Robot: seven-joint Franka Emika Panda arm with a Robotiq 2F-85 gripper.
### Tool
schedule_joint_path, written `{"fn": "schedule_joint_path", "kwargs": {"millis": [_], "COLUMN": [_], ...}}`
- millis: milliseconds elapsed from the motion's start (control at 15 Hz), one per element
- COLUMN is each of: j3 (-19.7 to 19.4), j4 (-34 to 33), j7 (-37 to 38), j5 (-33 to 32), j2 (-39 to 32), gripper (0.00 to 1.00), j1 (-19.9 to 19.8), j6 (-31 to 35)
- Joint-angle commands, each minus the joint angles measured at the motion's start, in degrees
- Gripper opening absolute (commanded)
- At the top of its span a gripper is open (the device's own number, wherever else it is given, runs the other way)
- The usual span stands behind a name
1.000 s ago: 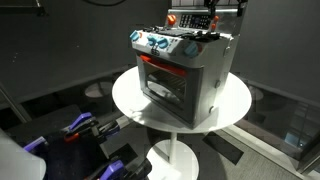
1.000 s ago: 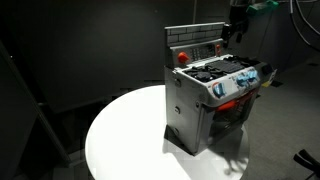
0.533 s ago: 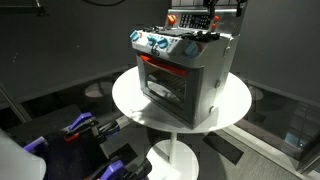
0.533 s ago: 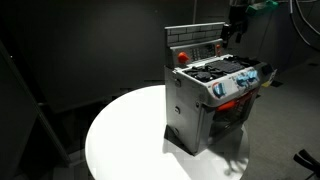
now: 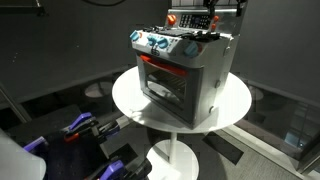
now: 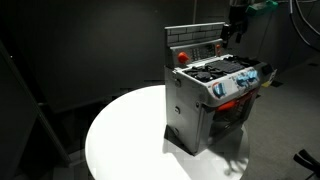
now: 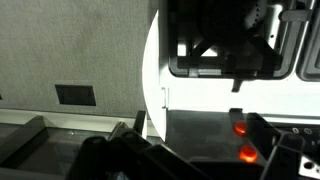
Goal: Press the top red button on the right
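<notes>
A grey toy stove stands on a round white table; it also shows in an exterior view. My gripper hangs above the stove's back panel, close to its top edge, and shows in an exterior view. In the wrist view two glowing red buttons sit one above the other on a dark panel: the upper and the lower. Dark gripper parts fill the bottom of the wrist view; the jaw gap is not readable. I touch neither button.
A red round knob sits on the back panel's side. Blue knobs line the stove front above the oven door. Dark curtains surround the table. Dark equipment lies low beside the table.
</notes>
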State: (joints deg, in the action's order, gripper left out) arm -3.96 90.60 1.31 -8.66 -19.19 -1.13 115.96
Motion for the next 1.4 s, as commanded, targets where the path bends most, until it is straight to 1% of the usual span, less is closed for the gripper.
{"fn": "schedule_joint_path", "kwargs": {"millis": [0,533,1333], "j3": [-0.2,-0.2,-0.4], "j4": [-1.7,-2.7,-6.1], "j7": [1.8,1.8,2.1], "j5": [-1.3,-1.1,-1.3], "j2": [-0.8,-1.7,-4.6], "gripper": [1.0,1.0,1.0], "j1": [0.3,0.2,0.3], "j6": [-0.4,0.0,1.7]}}
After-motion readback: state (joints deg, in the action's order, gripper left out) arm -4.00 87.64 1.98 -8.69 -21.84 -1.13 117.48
